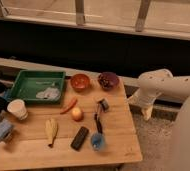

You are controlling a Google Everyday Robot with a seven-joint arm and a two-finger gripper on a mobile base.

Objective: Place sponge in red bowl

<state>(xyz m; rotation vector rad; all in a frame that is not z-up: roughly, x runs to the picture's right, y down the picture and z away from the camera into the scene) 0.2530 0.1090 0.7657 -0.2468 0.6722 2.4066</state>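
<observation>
Your sponge (0, 131) appears to be the pale blue block at the left edge of the frame, lying on the wooden table (119, 125) near its left rim, just below the white cup (18, 109) and left of the banana (50, 131). It looks soft-cornered and flat, a washed-out blue with a slightly darker band along one side, and part of it is cut off by the frame edge. As far as you can judge, its long axis runs roughly left to right, tipped a little upward toward the right, so the nearer end points at the cup. The red bowl (73, 81) sits at the back of the table, upper centre, between the green tray (30, 84) and the purple bowl (108, 80), well apart from the sponge. The gripper (147, 109) hangs off the table's right edge, in the middle right of the frame, below the white arm (163, 85) and pointing downward; it is open, and it holds nothing you can see. It is far from both sponge and bowl
</observation>
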